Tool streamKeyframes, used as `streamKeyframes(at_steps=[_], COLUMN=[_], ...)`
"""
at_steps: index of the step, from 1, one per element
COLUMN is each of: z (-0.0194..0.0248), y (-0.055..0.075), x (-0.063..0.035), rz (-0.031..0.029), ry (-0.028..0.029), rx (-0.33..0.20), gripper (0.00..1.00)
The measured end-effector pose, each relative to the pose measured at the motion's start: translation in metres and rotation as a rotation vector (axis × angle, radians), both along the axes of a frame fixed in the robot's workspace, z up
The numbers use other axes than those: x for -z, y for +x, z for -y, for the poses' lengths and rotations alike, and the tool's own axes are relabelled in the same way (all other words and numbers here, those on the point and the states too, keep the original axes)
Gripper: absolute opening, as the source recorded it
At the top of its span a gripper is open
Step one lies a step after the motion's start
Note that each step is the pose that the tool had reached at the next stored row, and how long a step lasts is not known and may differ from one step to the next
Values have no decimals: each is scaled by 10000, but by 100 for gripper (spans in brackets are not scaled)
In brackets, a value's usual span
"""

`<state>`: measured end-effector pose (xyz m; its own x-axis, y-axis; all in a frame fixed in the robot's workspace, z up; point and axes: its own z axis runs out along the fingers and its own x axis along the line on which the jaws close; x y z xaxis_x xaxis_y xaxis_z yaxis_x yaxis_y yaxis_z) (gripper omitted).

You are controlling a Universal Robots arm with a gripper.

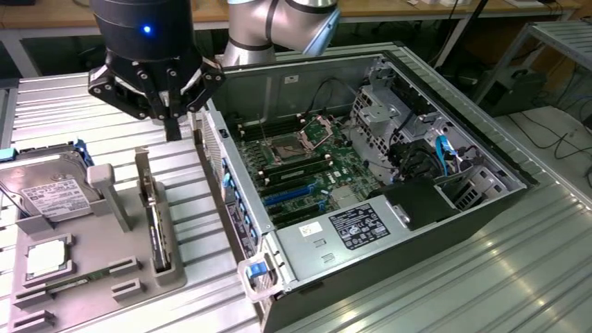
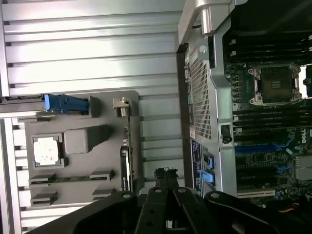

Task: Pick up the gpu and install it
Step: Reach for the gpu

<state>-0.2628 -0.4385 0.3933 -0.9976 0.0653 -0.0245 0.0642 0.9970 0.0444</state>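
Observation:
The gpu point(image 1: 155, 222) stands on its edge in a slot of the grey holder point(image 1: 125, 239), its silver bracket at the far end. It is a thin dark strip point(image 2: 125, 148) in the wrist view. My gripper point(image 1: 172, 130) hangs shut and empty above the ribbed table, just past the gpu's bracket end, between the holder and the open computer case point(image 1: 462, 111). In the wrist view the closed fingertips point(image 2: 165, 173) sit beside the gpu's near end. The motherboard point(image 1: 306, 166) lies exposed inside the case, with blue card slots point(image 1: 287, 199).
A silver hard drive point(image 1: 54, 194) with a white label and a square processor chip point(image 1: 46, 258) also rest on the holder. The case's perforated rear wall point(image 2: 200, 92) rises close to the gripper. A blue latch point(image 1: 258, 268) sticks out at the case's near corner.

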Motion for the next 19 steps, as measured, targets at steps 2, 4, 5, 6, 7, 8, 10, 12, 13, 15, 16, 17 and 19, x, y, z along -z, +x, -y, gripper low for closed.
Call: streamKeyframes(at_steps=[2,4,5,6,7,8,10,12,13,15,16,17,19], z=[33,55,63,71,78,83,89,99,103,116,121,125,137], y=[-29,-51,-59,-69,-85,-102,-140,-178,-197,-255,-278,-295,-330], x=[0,1,1,1,1,2,1,1,1,2,2,2,2], rz=[0,0,0,0,0,1,0,0,0,1,1,0,-1], ry=[0,0,0,0,1,1,0,0,0,1,1,0,-1], rx=[-126,-210,-257,-306,-342,-363,-403,-440,-459,-511,-531,-547,-587], gripper=[11,11,11,11,11,11,11,11,11,11,11,11,11])
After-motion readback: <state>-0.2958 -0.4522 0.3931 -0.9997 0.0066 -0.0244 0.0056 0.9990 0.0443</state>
